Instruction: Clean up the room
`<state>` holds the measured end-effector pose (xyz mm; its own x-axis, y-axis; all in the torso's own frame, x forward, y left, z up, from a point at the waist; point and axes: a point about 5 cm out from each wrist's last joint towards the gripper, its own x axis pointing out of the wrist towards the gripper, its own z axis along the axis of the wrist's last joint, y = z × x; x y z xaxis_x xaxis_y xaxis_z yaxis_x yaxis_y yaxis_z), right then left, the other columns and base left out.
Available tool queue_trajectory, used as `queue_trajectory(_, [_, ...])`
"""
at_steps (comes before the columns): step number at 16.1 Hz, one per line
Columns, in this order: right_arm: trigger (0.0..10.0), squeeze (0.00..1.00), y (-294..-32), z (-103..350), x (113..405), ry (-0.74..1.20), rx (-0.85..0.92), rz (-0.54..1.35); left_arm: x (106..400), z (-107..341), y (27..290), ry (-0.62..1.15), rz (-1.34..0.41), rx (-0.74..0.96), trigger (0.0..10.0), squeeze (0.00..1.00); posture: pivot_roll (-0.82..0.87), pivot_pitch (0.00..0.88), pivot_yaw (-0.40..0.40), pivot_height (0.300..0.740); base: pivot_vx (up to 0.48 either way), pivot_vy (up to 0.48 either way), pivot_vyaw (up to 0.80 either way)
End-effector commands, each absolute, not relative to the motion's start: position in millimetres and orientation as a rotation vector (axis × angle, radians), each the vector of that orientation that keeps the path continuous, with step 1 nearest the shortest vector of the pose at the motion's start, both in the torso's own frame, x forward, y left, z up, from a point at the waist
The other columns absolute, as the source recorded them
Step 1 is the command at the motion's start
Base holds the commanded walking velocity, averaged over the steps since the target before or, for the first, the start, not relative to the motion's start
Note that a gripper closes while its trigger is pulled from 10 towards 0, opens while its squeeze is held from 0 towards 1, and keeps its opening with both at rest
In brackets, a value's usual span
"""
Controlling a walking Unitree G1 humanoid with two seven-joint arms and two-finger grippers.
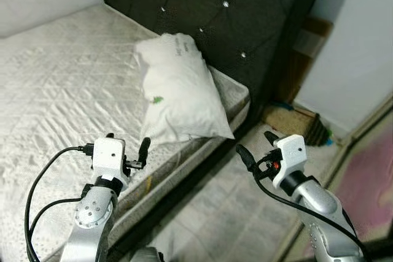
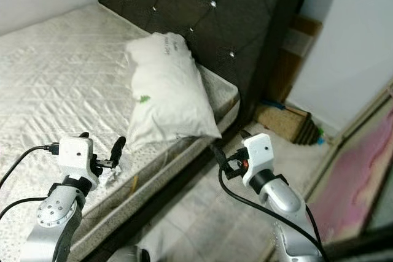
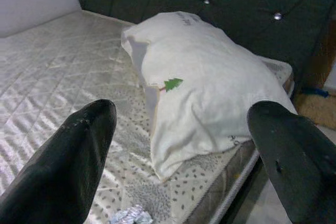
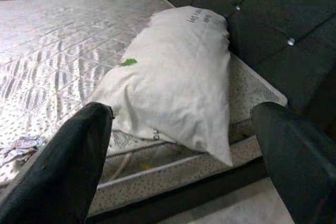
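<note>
A white pillow [image 1: 181,93] with a small green tree mark lies on the mattress [image 1: 61,78], at the corner by the dark tufted headboard [image 1: 233,10]. A small crumpled silver wrapper [image 2: 110,178] sits on the mattress edge, just under my left gripper [image 1: 128,142]. That gripper is open and hovers over the bed's near edge, short of the pillow. My right gripper [image 1: 256,145] is open too, held above the floor beside the bed and pointing at the pillow's lower corner. Neither gripper holds anything.
Pale floor [image 1: 227,207] runs along the bed's right side. A brown mat [image 1: 288,118] and a dark striped object [image 1: 316,130] lie at the foot of a wooden stand [image 1: 307,41] by the wall. A pinkish upright panel stands behind a frame strip at the far right.
</note>
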<state>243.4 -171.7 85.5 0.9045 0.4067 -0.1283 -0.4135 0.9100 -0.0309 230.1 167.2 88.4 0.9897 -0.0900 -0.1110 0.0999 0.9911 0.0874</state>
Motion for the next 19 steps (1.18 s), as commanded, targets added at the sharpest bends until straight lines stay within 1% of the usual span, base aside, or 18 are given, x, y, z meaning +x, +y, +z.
queue_trajectory(1, [10.0, 0.00, -170.5, 89.6, 246.1, 0.107, -0.055, 0.426, 230.9, 91.5, 169.1, 0.096, -0.093, 0.102, 10.0, 0.00, 0.02, 0.072, -0.033, 0.740, 0.289, 0.000, 0.00])
queue_trajectory(8, [10.0, 0.00, -170.1, 89.9, 246.9, 0.107, -0.076, 0.425, 232.2, 91.2, 167.4, 0.094, -0.094, 0.095, 10.0, 0.00, 0.01, 0.073, -0.030, 0.740, 0.309, 0.000, 0.00])
queue_trajectory(10, [10.0, 0.00, -170.0, 90.3, 247.5, 0.105, -0.083, 0.428, 233.0, 91.3, 167.3, 0.087, -0.066, 0.081, 10.0, 0.00, 0.01, 0.073, -0.032, 0.740, 0.000, 0.000, 0.00])
queue_trajectory(11, [10.0, 0.00, -169.3, 90.1, 247.0, 0.105, -0.082, 0.434, 233.7, 89.5, 167.5, 0.102, -0.037, 0.098, 10.0, 0.00, 0.01, 0.073, -0.032, 0.740, 0.000, 0.000, 0.42])
queue_trajectory(14, [10.0, 0.00, -167.1, 90.6, 247.1, 0.101, -0.094, 0.448, 234.2, 89.4, 165.9, 0.099, -0.048, 0.092, 10.0, 0.00, 0.02, 0.070, -0.035, 0.740, 0.000, 0.000, 0.80])
queue_trajectory(19, [10.0, 0.00, -166.9, 89.3, 247.6, 0.104, -0.093, 0.440, 235.3, 89.3, 170.0, 0.097, -0.002, 0.087, 10.0, 0.00, 0.02, 0.068, -0.036, 0.740, 0.000, 0.000, 0.80])
